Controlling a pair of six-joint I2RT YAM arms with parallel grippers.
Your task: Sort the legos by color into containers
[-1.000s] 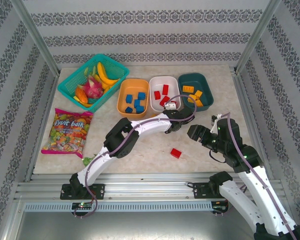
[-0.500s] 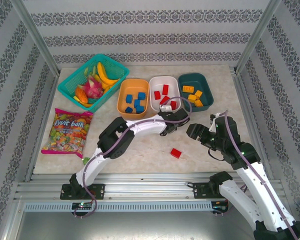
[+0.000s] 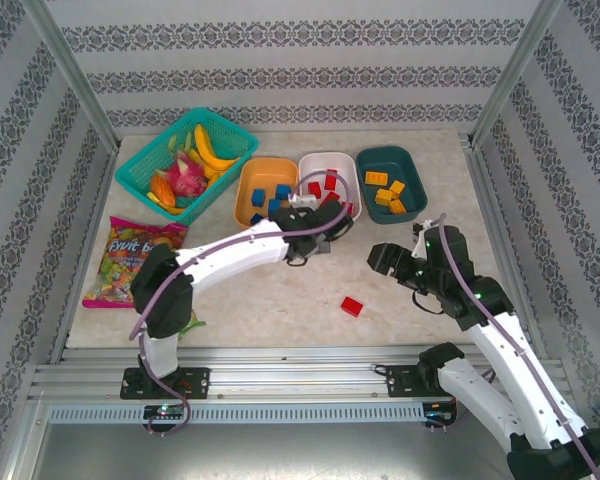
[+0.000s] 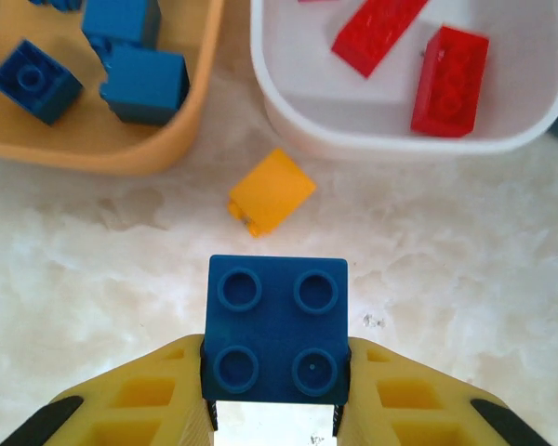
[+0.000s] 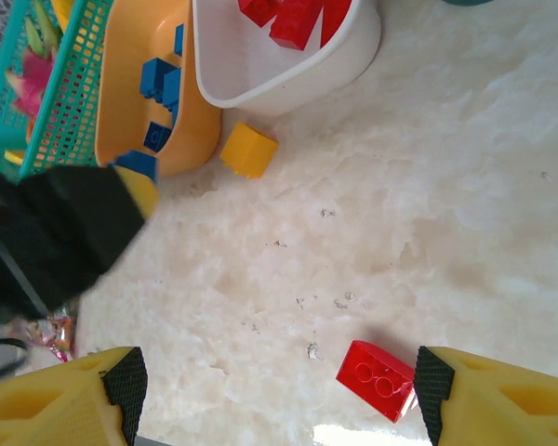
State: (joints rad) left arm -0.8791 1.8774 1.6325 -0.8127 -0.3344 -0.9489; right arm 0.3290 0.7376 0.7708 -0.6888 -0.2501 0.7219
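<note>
- Gripping a blue four-stud brick (image 4: 277, 342), the left gripper (image 4: 277, 413) hovers just near of the orange tub (image 4: 172, 153) and the white tub (image 4: 400, 141).
- Yellow brick (image 4: 271, 191) lies on the table just near of both tubs.
- Right gripper (image 5: 279, 386) stands open in the air to the right of a lone red brick (image 5: 377, 379).
</note>
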